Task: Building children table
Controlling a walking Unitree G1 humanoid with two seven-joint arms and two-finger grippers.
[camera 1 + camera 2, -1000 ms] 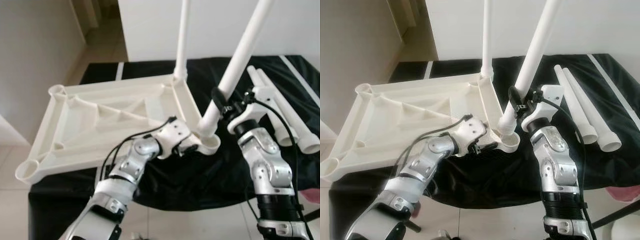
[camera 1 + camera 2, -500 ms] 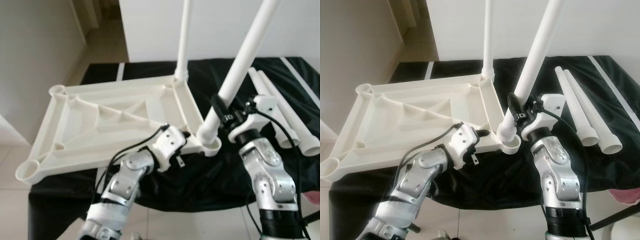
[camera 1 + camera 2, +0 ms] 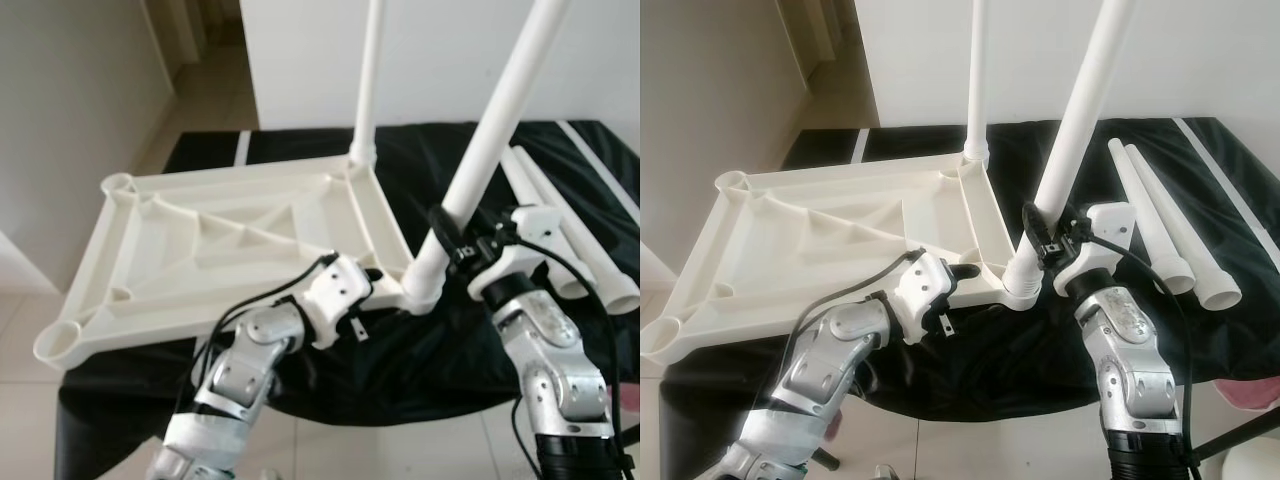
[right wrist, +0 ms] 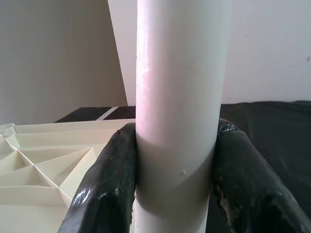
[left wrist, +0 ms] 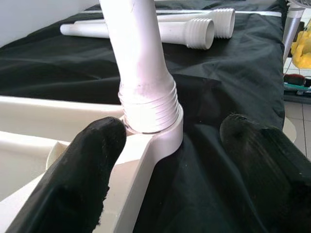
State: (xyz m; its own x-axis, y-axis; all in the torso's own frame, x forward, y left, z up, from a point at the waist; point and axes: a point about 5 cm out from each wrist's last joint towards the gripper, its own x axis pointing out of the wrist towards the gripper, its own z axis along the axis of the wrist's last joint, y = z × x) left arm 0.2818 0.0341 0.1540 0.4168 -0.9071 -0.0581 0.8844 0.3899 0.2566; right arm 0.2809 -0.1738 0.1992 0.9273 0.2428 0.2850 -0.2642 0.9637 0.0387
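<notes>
1. Right wrist view: the right gripper (image 4: 175,179) is clenched round the near table leg (image 3: 1080,130), seated in the corner socket (image 5: 160,133) of the upturned tabletop (image 3: 230,240).
2. The left gripper (image 5: 175,160) has let go and drawn back from that corner, fingers spread.
3. 2 loose legs (image 3: 1160,225) await on the black cloth (image 3: 1040,350).

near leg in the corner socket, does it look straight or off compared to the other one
It looks off. The near leg, gripped by the right hand, leans to the right from its corner socket, while the far leg stands nearly upright. Threads still show above the socket, so it seems not fully seated.
</notes>
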